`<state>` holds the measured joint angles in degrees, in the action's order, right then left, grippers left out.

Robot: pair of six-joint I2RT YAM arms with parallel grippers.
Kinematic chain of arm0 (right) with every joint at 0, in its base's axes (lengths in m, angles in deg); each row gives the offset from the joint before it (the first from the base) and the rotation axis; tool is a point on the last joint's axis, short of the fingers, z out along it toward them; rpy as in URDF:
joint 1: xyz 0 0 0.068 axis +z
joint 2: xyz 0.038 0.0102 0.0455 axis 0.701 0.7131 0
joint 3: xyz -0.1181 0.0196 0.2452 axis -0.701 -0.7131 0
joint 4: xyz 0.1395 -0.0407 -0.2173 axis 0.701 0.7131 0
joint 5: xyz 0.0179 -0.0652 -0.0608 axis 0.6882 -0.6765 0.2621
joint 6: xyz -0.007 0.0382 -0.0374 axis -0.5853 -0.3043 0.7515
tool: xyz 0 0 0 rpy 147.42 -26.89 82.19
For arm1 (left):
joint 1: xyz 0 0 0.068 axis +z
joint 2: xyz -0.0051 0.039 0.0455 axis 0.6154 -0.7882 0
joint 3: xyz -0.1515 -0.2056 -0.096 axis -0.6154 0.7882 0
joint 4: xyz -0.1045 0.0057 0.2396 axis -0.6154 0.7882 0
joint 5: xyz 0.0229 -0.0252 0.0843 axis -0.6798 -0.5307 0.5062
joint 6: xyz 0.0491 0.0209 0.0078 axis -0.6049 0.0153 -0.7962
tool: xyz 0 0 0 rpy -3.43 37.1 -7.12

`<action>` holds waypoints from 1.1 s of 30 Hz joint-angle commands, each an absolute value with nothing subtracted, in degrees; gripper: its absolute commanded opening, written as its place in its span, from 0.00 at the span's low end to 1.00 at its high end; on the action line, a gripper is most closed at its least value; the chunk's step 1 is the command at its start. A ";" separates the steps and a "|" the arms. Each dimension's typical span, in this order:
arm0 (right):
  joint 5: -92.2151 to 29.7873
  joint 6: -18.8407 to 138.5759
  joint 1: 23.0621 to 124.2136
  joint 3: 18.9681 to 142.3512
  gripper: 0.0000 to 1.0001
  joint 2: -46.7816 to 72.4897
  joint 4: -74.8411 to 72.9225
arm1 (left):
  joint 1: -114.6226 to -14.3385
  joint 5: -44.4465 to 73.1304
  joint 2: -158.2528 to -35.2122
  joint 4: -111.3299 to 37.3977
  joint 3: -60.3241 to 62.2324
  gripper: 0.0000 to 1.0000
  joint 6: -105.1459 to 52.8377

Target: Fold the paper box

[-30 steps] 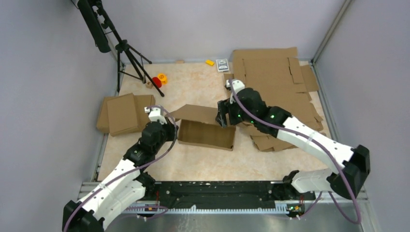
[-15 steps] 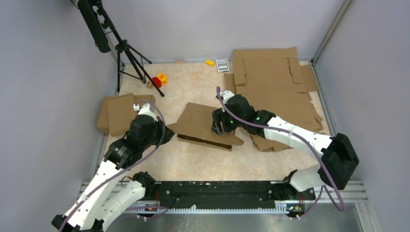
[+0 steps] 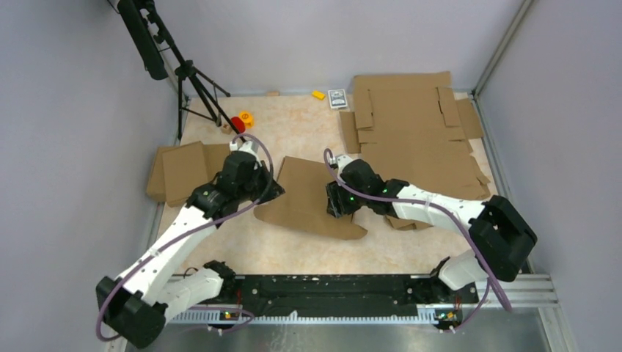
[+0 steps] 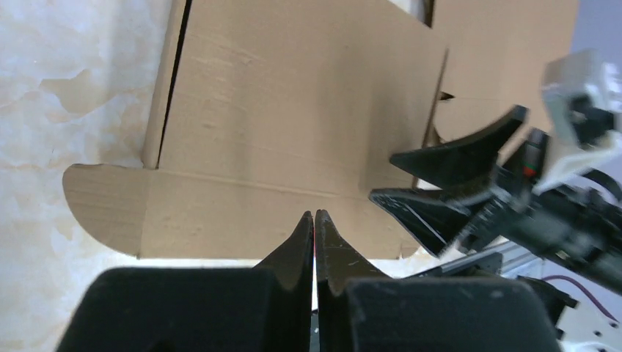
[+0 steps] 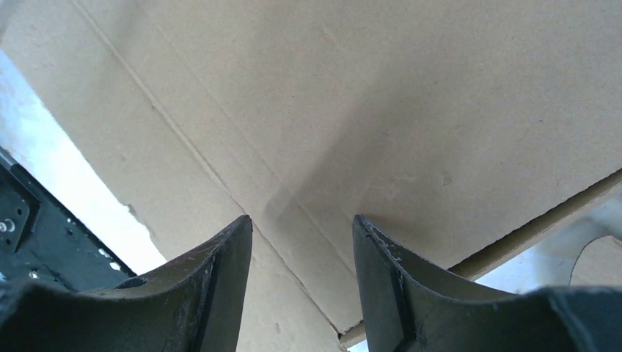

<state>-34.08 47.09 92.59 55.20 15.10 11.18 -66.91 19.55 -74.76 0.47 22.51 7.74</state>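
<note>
The paper box (image 3: 304, 198) lies in the middle of the table, its wide brown lid panel folded down nearly flat, with a rounded flap at the near right corner. My left gripper (image 3: 273, 192) is shut with nothing between its fingers, its tips at the lid's left edge (image 4: 314, 214). My right gripper (image 3: 334, 204) is open and sits low over the lid's right part, one finger on each side of a crease (image 5: 302, 218). The lid (image 5: 367, 88) fills the right wrist view. In the left wrist view the lid (image 4: 293, 110) spreads ahead, and the right gripper's fingers (image 4: 455, 176) show beyond it.
A pile of flat slotted cardboard sheets (image 3: 418, 125) covers the back right. Smaller cardboard pieces (image 3: 183, 172) lie at the left edge. A black tripod (image 3: 194, 81) stands back left beside red and orange bits (image 3: 238, 123). A yellow piece (image 3: 318, 94) and a card box (image 3: 337, 98) lie by the back wall.
The raised lid has come down over the open carton. My right gripper followed it down toward me, its fingers narrowing. My left gripper shut fully and swung to the lid's left edge.
</note>
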 commanded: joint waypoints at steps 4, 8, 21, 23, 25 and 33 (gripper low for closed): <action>-34.79 47.72 92.16 54.96 0.52 13.98 10.13 | -66.27 24.30 -85.77 -6.54 22.13 0.00 1.49; -35.50 48.47 91.17 57.51 0.52 12.52 13.38 | -64.69 22.87 -91.04 -7.38 22.15 0.00 0.54; -34.34 46.94 84.33 53.87 0.54 9.37 15.04 | -61.46 17.89 -97.51 -11.02 27.71 0.00 -0.80; -33.66 47.24 84.33 54.01 0.54 10.61 15.56 | -61.45 17.00 -98.21 -11.13 28.51 0.00 -0.80; -33.92 47.55 84.37 54.56 0.56 11.21 16.42 | -61.45 16.39 -98.52 -11.22 29.08 0.00 -1.05; -36.71 48.40 82.79 56.43 0.53 7.04 19.73 | -61.22 18.69 -92.69 -7.68 26.93 0.00 -4.24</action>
<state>-35.32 47.63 84.13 54.43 10.62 18.26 -61.38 17.06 -96.61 -11.31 27.50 -1.00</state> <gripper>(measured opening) 0.550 0.001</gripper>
